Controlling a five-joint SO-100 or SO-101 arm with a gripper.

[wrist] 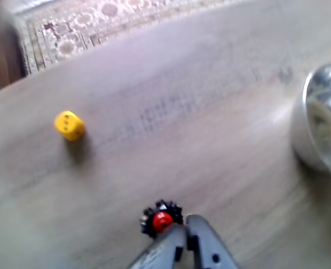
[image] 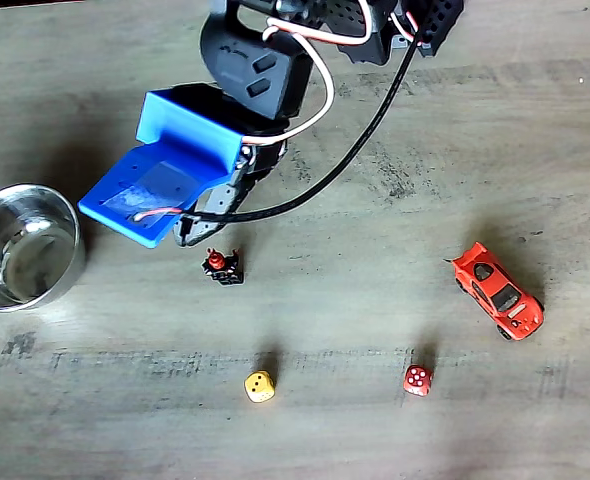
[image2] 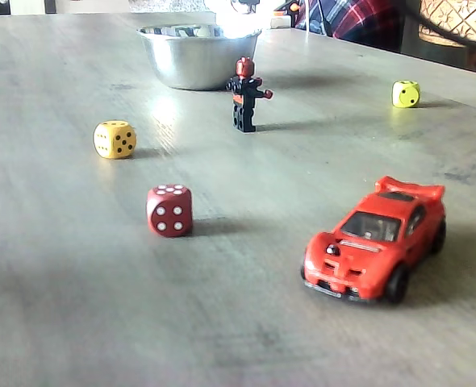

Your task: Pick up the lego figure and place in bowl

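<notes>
The lego figure (image: 222, 265) is tiny and black with a red head, and it stands upright on the grey table. In the low fixed view the lego figure (image2: 244, 93) is just in front of the shiny steel bowl (image2: 198, 60). Seen from above, the bowl (image: 25, 245) sits at the left edge. My gripper (image: 185, 232) hangs under its blue mount, just up and left of the figure. In the wrist view my gripper (wrist: 185, 224) is shut with nothing in it. Its tips sit right beside the figure (wrist: 161, 219), and the bowl (wrist: 322, 117) is at the right.
A yellow die (image: 260, 386), a red die (image: 417, 379) and an orange-red toy car (image: 497, 292) lie on the table below and right of the figure. Another yellow die (image2: 406, 93) sits farther back. A patterned rug (wrist: 98, 22) lies beyond the table edge.
</notes>
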